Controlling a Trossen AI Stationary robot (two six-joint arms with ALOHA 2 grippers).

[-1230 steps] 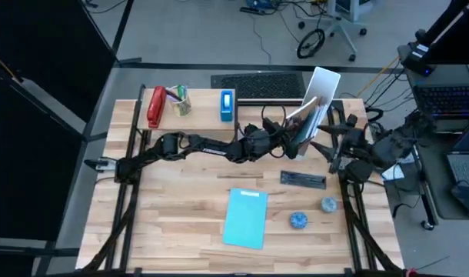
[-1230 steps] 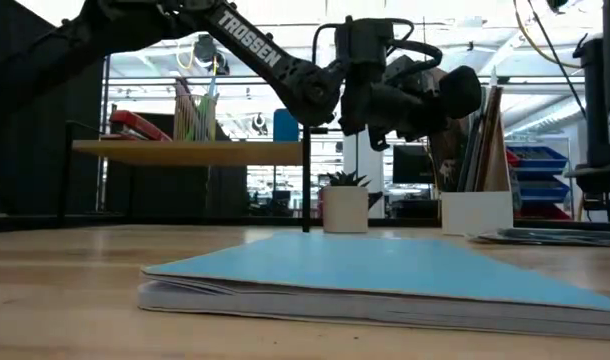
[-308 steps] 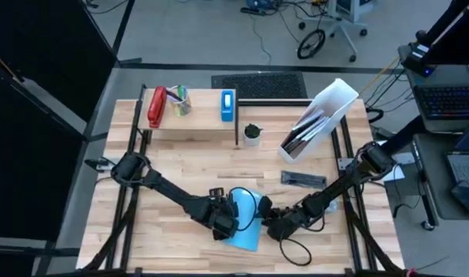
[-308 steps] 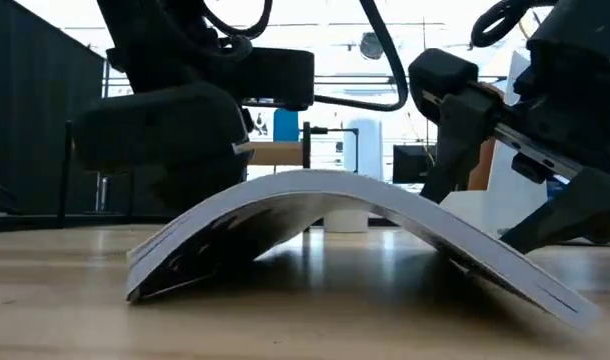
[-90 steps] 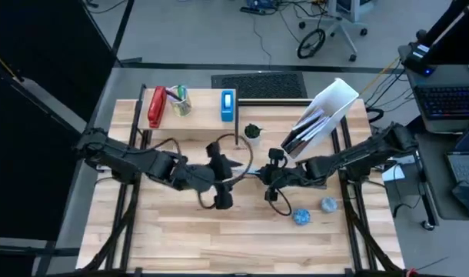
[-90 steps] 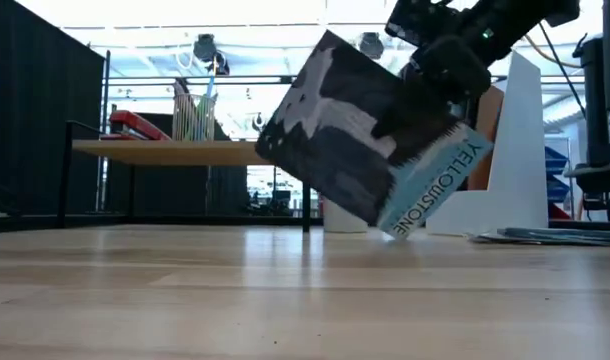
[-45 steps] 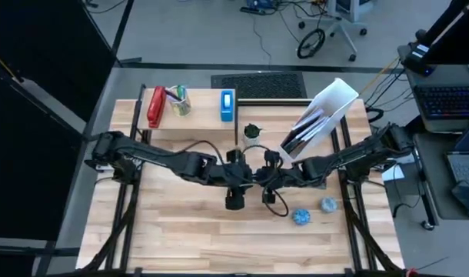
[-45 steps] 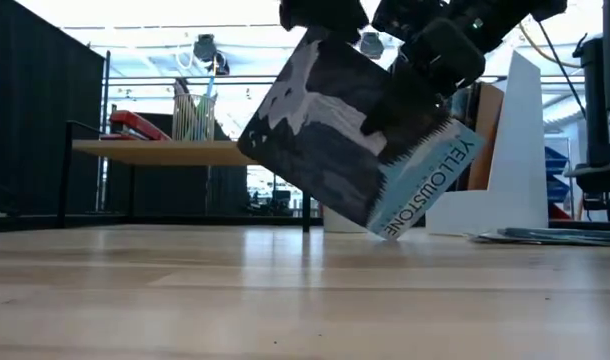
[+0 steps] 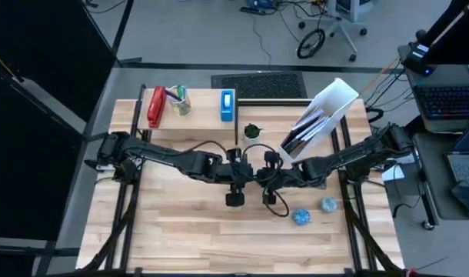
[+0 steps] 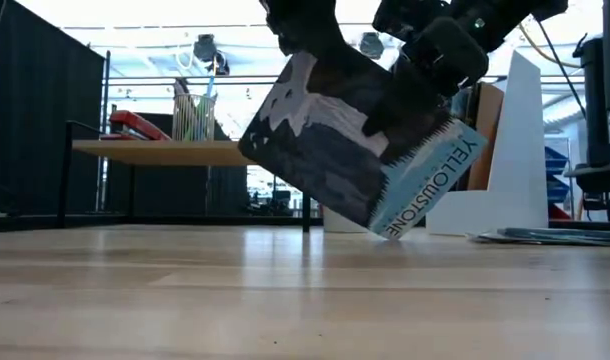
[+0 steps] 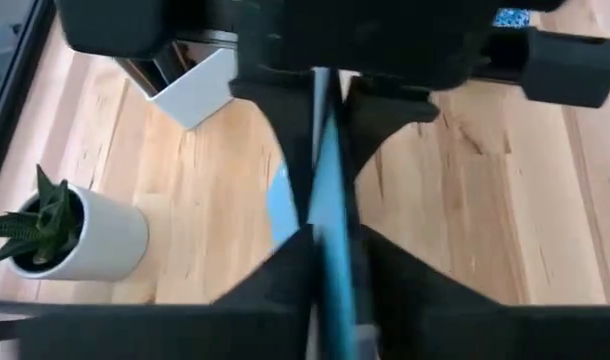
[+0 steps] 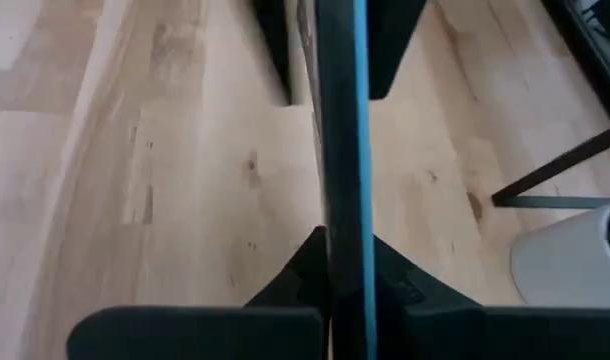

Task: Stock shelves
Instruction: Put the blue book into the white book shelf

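A book with a dark cover and a light-blue spine reading YELLOWSTONE hangs tilted over the table's middle. My left gripper and my right gripper meet there, the right one shut on the book, the left one's fingers still apart around it. In the low view the left gripper is on the book's top corner. The right gripper is on its upper right edge. The wood shelf stands at the far left. The white file holder lies at the far right. My left gripper has the book's upper edge between its two fingers, one on each cover. It comes from above, at the book's highest corner. My right gripper pinches the book's edge between its two fingers, near the spine's upper end, slanting down from the right. The book hangs tilted, clear of the table.
A red stapler, a pencil cup and a blue box are on the shelf. A small plant in a white pot stands by the shelf's leg. A blue ball and a grey ball lie near right.
My left gripper has gone toward the table's right edge to the book and come down on its top corner. The book, held by my right gripper throughout, has shifted slightly left and stays tilted above the table.
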